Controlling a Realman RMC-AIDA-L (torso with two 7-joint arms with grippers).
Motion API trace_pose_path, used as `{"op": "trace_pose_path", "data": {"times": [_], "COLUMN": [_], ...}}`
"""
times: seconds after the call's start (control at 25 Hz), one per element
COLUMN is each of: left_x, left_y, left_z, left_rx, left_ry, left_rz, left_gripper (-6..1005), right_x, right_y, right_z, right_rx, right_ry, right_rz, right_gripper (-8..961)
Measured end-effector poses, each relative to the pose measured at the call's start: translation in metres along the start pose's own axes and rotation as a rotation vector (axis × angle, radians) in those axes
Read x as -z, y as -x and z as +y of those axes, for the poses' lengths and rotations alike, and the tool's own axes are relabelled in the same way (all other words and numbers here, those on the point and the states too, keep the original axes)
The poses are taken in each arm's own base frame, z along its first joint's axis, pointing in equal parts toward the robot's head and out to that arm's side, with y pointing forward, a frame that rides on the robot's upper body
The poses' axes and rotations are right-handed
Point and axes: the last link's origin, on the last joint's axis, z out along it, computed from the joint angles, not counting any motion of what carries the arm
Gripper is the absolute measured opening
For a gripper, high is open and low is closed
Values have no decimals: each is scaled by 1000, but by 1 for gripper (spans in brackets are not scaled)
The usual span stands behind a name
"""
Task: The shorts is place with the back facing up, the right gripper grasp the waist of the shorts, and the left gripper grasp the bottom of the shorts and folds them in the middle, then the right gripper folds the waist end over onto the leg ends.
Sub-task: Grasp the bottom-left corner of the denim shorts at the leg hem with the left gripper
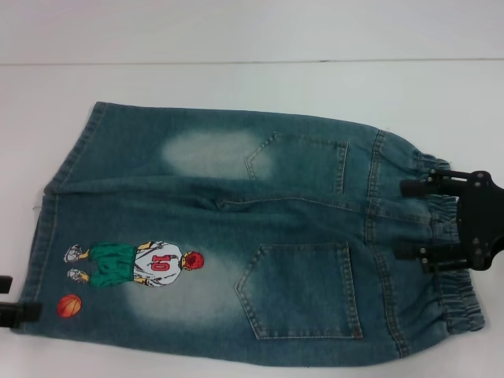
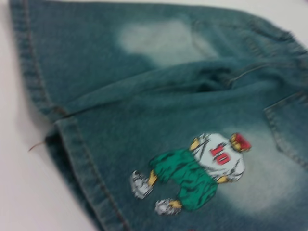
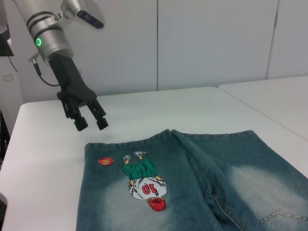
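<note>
The shorts (image 1: pixel 236 236) lie flat on the white table, back pockets up, with the gathered waist (image 1: pixel 453 291) at the right and the bottom of the shorts, the leg ends (image 1: pixel 47 228), at the left. The player patch (image 1: pixel 134 264) and orange ball patch (image 1: pixel 69 305) sit near the hem. My right gripper (image 1: pixel 403 220) is open over the middle of the waistband, fingers pointing toward the legs. My left gripper (image 1: pixel 9 299) shows at the left edge beside the near leg's hem. In the right wrist view this left gripper (image 3: pixel 91 125) hovers open just above the table, close to the hem (image 3: pixel 125 140).
The white table (image 1: pixel 236 79) extends beyond the shorts on the far side, and a seam line runs across it. In the right wrist view a wall stands behind the table and a second table surface (image 3: pixel 269 101) lies off to one side.
</note>
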Motion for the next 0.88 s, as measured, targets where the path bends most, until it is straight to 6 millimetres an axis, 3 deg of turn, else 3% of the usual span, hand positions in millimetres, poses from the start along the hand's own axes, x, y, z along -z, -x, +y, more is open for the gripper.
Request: {"op": "trace_pose_path", "data": {"times": [0.88], "left_x": [-14], "left_y": [5], "left_z": [-5], "left_rx": [-2], "left_ry": [-59], "left_rz": [-117], "left_gripper": [878], "right_x": [-1], "right_y": [1], "right_z": [0], "right_rx": [-10], "right_ry": [-6], "right_rz": [-10], "right_gripper": [922]}}
